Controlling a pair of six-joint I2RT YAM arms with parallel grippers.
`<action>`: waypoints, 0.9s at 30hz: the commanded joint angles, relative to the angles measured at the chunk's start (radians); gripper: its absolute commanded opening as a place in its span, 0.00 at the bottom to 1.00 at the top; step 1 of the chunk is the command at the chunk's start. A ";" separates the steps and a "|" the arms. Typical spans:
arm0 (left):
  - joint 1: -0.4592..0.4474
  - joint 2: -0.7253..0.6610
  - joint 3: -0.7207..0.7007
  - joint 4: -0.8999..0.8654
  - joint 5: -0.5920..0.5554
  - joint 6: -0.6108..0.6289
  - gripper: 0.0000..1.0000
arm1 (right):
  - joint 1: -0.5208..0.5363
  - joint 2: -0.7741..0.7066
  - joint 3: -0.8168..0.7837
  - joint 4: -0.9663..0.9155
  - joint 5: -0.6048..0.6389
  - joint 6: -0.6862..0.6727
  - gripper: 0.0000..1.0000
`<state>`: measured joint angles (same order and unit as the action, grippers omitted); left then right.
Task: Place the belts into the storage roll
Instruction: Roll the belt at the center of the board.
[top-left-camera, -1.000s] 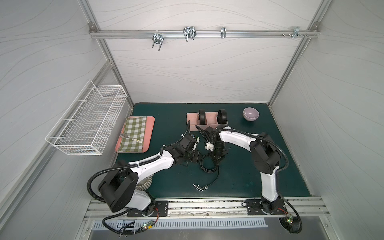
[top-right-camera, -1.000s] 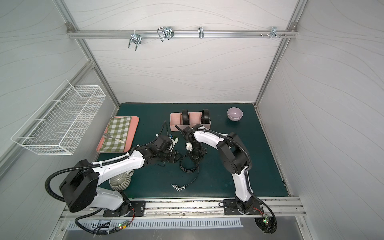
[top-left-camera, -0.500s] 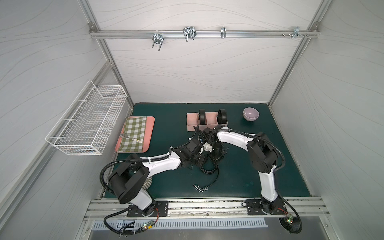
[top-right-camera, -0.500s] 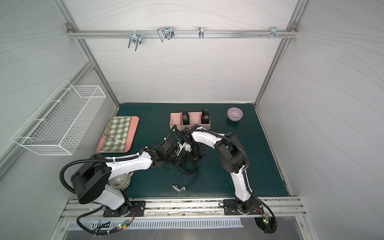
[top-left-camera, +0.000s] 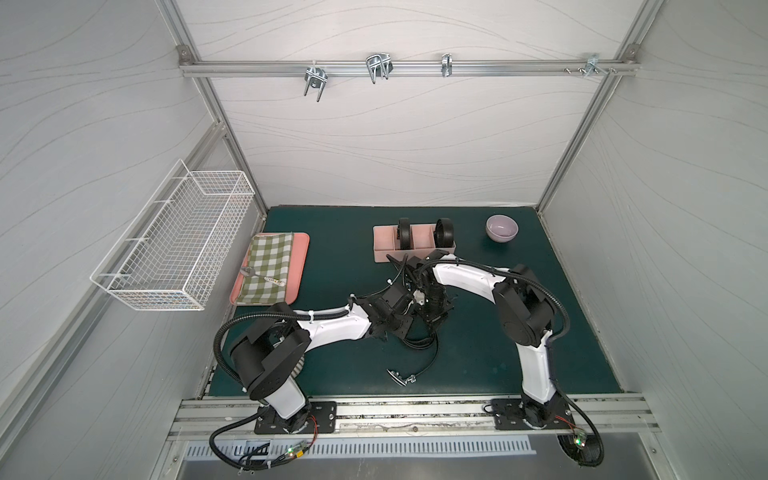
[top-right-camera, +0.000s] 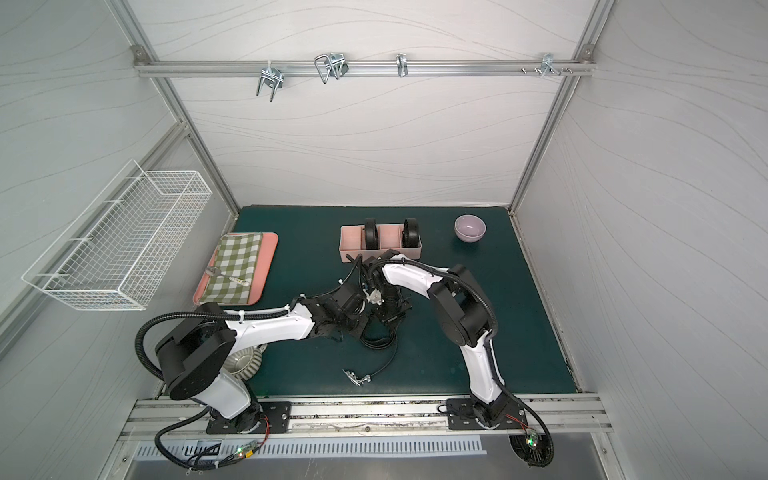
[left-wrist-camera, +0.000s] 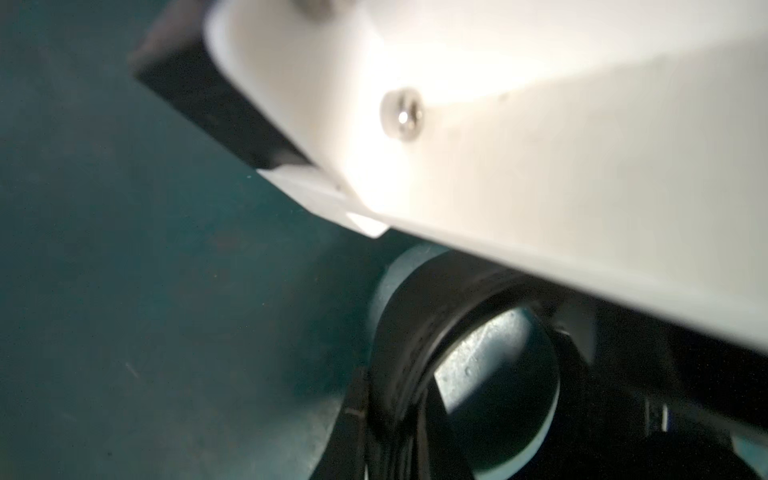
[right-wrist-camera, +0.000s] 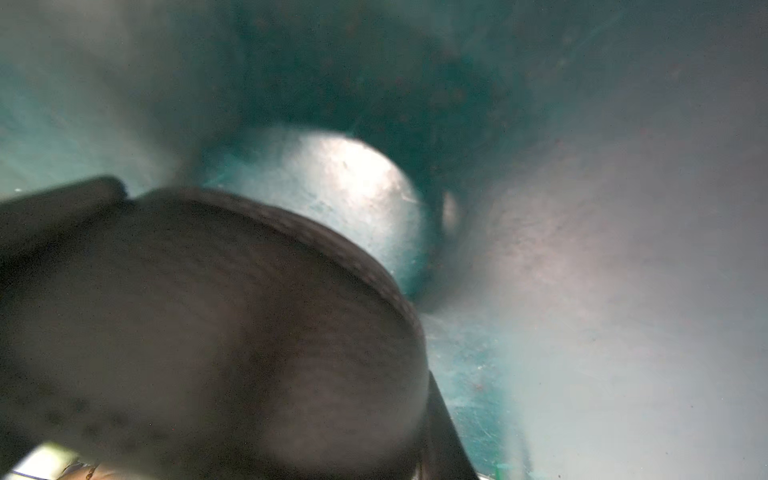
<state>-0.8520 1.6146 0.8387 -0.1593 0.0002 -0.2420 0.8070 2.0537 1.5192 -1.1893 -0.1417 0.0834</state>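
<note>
Pink plastic roll (top-left-camera: 384, 245), far centre of green mat (top-left-camera: 498, 340). Holds 2 coiled belts stood on edge: one (top-left-camera: 444, 232) in right-end compartment, other (top-left-camera: 404, 233) two along, w/ a bare compartment between. Left-end compartment also bare. Same in both top views.

Loose belt (top-left-camera: 420, 343): black, mid-mat, well apart from roll. Part-wound loops, tail curving to buckle (top-left-camera: 401, 377) nearer front rail.

L gripper (top-left-camera: 401, 322) & R gripper (top-left-camera: 434, 318): both low over far side of the loops, close together.
- L jaws: hidden in top views. Wrist cam shows a belt loop (left-wrist-camera: 399, 353) pinched between the jaw tips, under white casing.
- R jaws: wrist cam blurred, dark mass at lens. Can't tell if clenched or released.

Misc: lilac bowl (top-left-camera: 502, 227) far right; flat tray (top-left-camera: 300, 266) w/ checked cloth (top-left-camera: 270, 266) + spoon (top-left-camera: 261, 276) at left; wire basket (top-left-camera: 174, 241) on left wall.
</note>
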 joint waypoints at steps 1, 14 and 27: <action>-0.007 0.016 0.045 0.024 -0.012 0.003 0.01 | 0.019 0.008 0.027 -0.035 -0.007 -0.020 0.00; -0.019 0.011 0.055 -0.042 -0.197 -0.045 0.00 | -0.030 -0.052 -0.031 0.065 -0.096 0.161 0.38; -0.019 0.040 0.080 -0.070 -0.220 -0.065 0.00 | -0.256 -0.380 -0.471 0.516 -0.457 0.348 0.70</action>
<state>-0.8692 1.6405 0.8696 -0.2390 -0.1947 -0.2909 0.5751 1.7424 1.1080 -0.8085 -0.4774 0.3748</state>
